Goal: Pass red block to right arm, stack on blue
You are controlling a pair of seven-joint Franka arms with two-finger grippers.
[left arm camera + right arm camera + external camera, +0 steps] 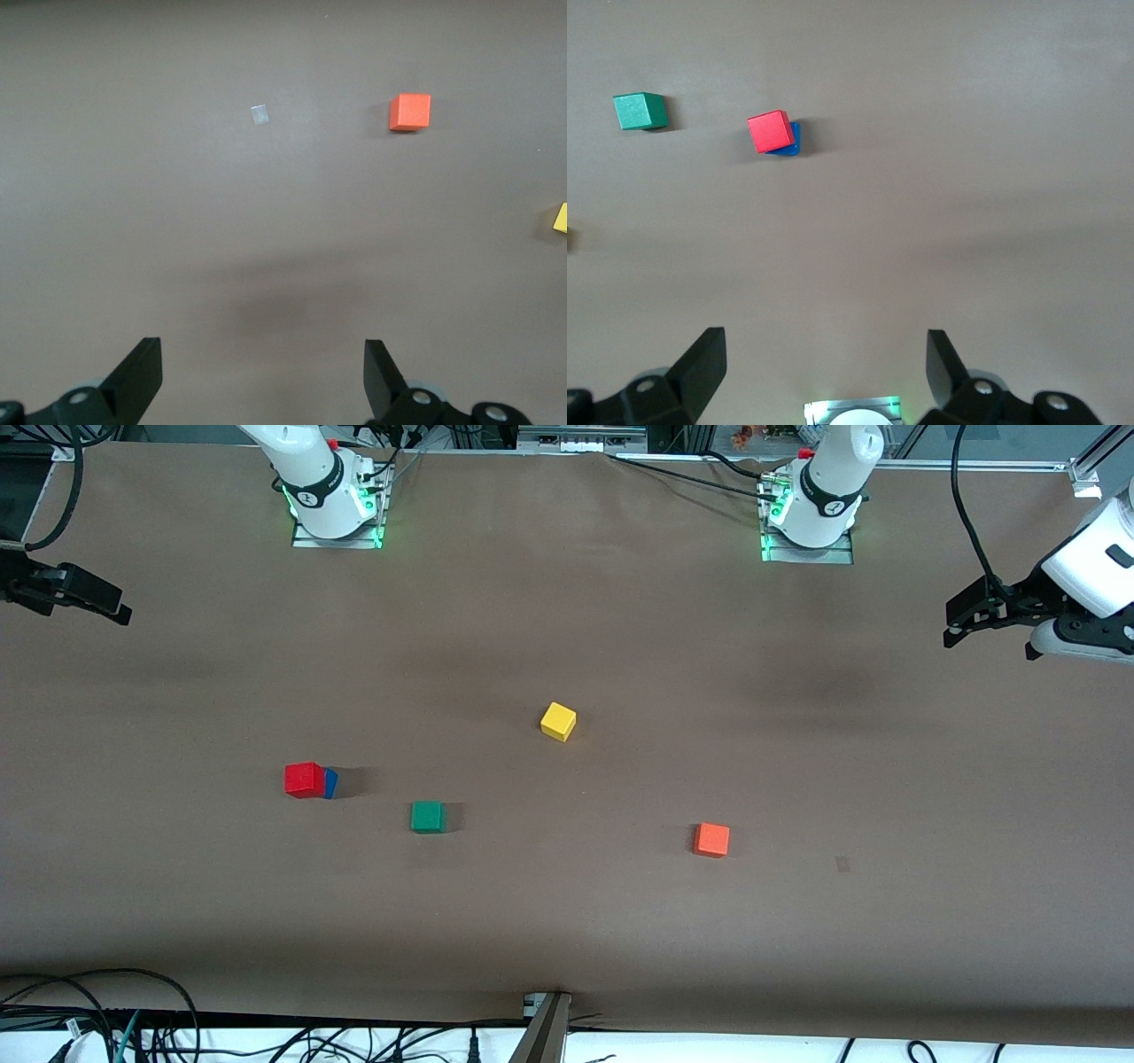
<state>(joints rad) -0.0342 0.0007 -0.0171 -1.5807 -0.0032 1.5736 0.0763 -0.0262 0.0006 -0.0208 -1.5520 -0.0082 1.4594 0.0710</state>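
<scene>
The red block (pixel 304 779) sits on top of the blue block (pixel 330 783), turned a little so that a blue edge shows beside it. The stack stands toward the right arm's end of the table. In the right wrist view the red block (pixel 770 131) covers most of the blue block (pixel 793 142). My right gripper (pixel 106 602) is open and empty, raised at the right arm's end of the table, well apart from the stack; it also shows in the right wrist view (pixel 824 341). My left gripper (pixel 957 624) is open and empty, raised at the left arm's end (pixel 261 350).
A green cube (pixel 427 816) lies beside the stack, slightly nearer to the front camera. A yellow cube (pixel 558 721) lies mid-table. An orange cube (pixel 711 840) lies toward the left arm's end, with a small tape mark (pixel 842 864) beside it.
</scene>
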